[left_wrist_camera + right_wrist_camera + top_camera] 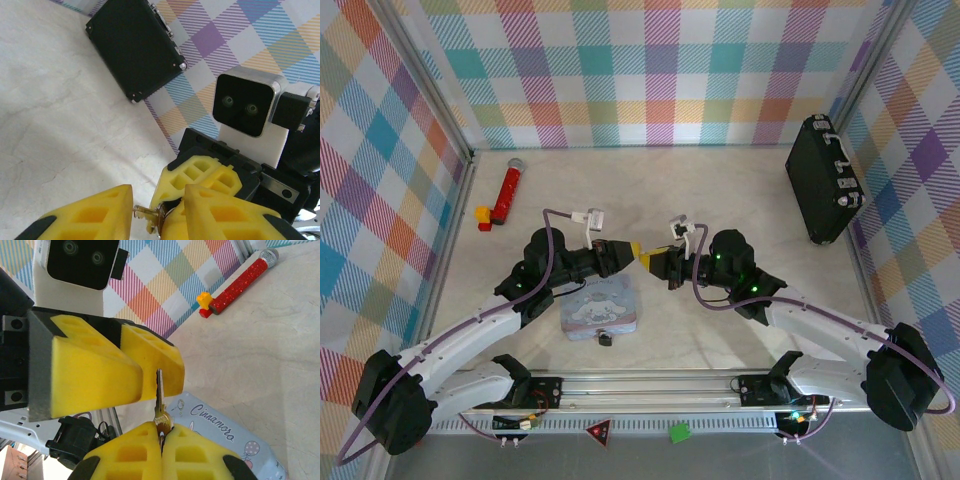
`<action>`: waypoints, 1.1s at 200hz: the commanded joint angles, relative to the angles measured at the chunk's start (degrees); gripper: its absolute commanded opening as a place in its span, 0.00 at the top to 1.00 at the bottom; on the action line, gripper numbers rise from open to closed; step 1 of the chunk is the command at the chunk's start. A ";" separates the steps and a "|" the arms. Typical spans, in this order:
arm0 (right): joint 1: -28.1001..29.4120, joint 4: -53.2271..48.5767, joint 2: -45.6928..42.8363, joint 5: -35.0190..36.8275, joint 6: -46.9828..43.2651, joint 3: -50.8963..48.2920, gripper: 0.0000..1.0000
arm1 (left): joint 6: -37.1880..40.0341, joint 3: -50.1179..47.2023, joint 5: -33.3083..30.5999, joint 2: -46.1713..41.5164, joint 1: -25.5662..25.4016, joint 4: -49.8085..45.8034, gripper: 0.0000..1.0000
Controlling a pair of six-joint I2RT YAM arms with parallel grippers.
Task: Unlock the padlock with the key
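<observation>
1. The key (159, 390), a thin metal sliver, is held roughly level, its head pinched in the right end effector (161, 436).
2. The padlock (605, 339), tiny and dark, lies on the worktop (720, 200) just beside the pale blue tin (590, 308).

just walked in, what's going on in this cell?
Looks like a key handover above the table. The right hand is shut on the head of the key, with the blade pointing at the left hand. The left hand's fingers stand on either side of the blade with a gap showing. The padlock lies untouched at the near edge of the pale blue tin.
</observation>
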 commanded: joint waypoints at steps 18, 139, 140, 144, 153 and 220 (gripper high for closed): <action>0.14 1.92 0.53 -0.15 0.99 2.24 1.00 | 0.82 1.31 1.63 -1.10 0.00 -0.47 0.77; -2.35 23.88 3.19 -1.51 23.72 -2.28 0.85 | -9.22 -6.42 -4.68 -2.14 -0.45 13.20 1.00; -2.39 23.92 3.22 -1.62 23.75 -2.28 0.85 | -9.37 -6.44 -4.87 -2.16 -0.45 13.04 1.00; -2.39 24.00 3.41 -2.03 23.78 -1.86 0.85 | -9.88 -6.60 -5.60 -2.18 -0.44 12.76 1.00; -2.35 23.59 3.92 -2.93 23.47 -1.23 0.85 | -10.86 -7.22 -6.70 -2.39 -0.44 12.95 1.00; -2.22 25.62 6.77 -5.82 24.55 -0.84 0.79 | -14.48 -9.17 -9.86 -2.58 -1.32 15.67 1.00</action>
